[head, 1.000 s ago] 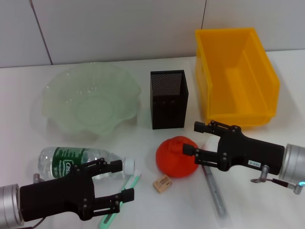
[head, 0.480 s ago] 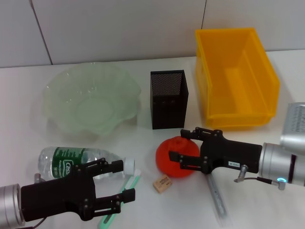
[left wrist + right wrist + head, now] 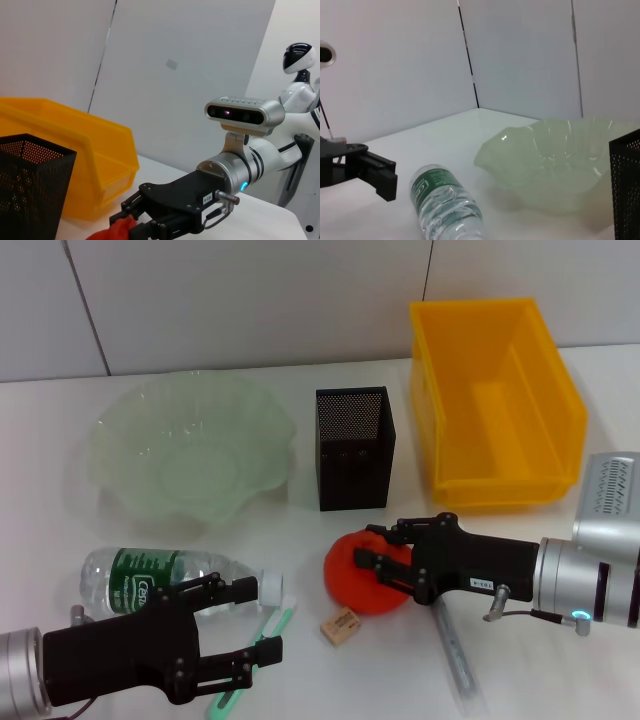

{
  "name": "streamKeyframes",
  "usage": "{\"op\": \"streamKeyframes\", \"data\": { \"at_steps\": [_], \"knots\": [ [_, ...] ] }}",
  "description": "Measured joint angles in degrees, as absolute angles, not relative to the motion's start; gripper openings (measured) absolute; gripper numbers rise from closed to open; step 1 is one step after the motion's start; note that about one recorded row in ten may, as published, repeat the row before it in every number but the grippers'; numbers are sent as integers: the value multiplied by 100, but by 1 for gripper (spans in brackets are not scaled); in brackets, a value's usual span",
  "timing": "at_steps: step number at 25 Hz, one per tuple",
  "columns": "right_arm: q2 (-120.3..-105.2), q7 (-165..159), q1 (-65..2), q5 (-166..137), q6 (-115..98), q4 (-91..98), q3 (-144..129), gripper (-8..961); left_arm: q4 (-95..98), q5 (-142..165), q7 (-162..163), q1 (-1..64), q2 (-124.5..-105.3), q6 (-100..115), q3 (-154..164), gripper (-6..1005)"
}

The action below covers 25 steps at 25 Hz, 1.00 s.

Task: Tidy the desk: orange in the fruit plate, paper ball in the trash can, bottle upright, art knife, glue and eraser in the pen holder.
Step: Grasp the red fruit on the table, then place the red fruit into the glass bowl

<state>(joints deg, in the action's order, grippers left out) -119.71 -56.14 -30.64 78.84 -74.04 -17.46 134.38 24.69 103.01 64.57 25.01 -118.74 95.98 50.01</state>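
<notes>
On the white desk [image 3: 560,680] the orange [image 3: 355,575] sits just in front of the pen holder [image 3: 354,448]. My right gripper [image 3: 372,551] closes its fingers around the orange. My left gripper [image 3: 255,617] hovers open beside the lying bottle [image 3: 165,578], grasping nothing.

You get bright, even overhead light; soft shadows beside the pen holder [image 3: 354,448], mild glare on the counter [image 3: 560,680].
</notes>
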Motion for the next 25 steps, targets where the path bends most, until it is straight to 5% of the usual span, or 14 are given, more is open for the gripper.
{"op": "streamKeyframes", "data": {
  "at_steps": [15, 25],
  "knots": [
    [-11950, -5410, -2781, 8289, -8409, -2102, 13490, 148, 2460, 10301, 6451, 2498, -11874, 9597, 4977, 783],
    [-11948, -5448, -2721, 8958, -9194, -2419, 13473, 99, 2433, 10301, 6389, 2488, -11874, 9599, 4956, 783]
  ]
}}
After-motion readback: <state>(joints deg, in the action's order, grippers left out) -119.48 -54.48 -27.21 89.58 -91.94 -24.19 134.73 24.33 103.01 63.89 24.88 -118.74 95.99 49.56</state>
